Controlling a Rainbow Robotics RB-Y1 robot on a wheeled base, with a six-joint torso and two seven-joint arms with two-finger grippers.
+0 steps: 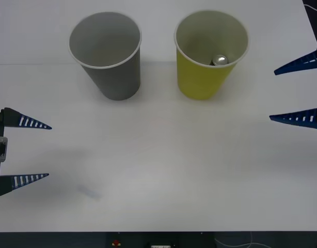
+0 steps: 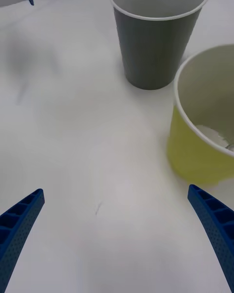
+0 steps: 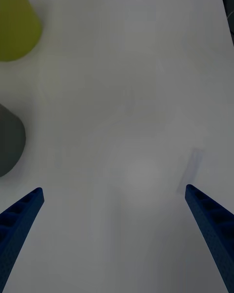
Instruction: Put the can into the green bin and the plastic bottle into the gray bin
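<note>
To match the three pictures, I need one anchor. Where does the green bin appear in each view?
Front view: the green bin stands upright just right of centre at the back of the table, the can inside it.
Right wrist view: the green bin is at the right edge, cut off by the frame.
Left wrist view: part of its wall fills the top left corner.
Shared landmark: the gray bin beside it.

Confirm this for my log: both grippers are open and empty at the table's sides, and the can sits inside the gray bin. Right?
Not quite. The can sits inside the green bin, as the front view shows; the gray bin holds nothing. The left gripper and right gripper are open and empty.
</note>
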